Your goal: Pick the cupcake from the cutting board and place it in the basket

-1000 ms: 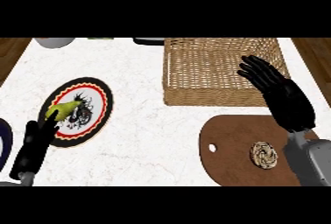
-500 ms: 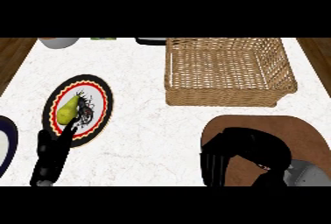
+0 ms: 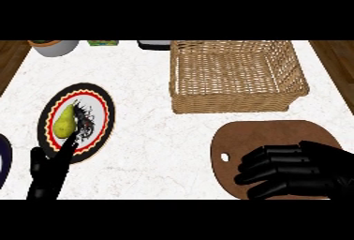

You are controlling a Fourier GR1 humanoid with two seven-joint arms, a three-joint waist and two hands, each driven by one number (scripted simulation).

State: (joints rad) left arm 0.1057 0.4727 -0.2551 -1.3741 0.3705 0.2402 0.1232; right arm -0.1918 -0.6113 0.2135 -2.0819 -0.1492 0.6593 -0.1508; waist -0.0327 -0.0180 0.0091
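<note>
1. Covering the cutting board [image 3: 249, 136], the right robot hand [image 3: 294, 171] curls its fingers over the cupcake's spot; the cupcake is hidden beneath.
2. Resting open, the left robot hand [image 3: 48, 173] sits beside the plate [image 3: 104, 117].
3. Risk: an off-centre grasp may tip the cupcake before reaching the basket [image 3: 235, 75].

The white marbled worktop [image 3: 152, 140] carries a wicker basket [image 3: 239, 77] beyond the right hand [image 3: 297, 171], and a brown cutting board [image 3: 276, 140] that lies directly under that hand, just on the hand's side of the basket. A round plate [image 3: 104, 117] with a red and black rim lies ahead of the left hand [image 3: 48, 176], a fingertip reaching over its near edge. Far beyond that hand, at the worktop's back edge, stand a grey bowl [image 3: 55, 47], a green box [image 3: 102, 43] and a dark tray [image 3: 153, 44].
</note>
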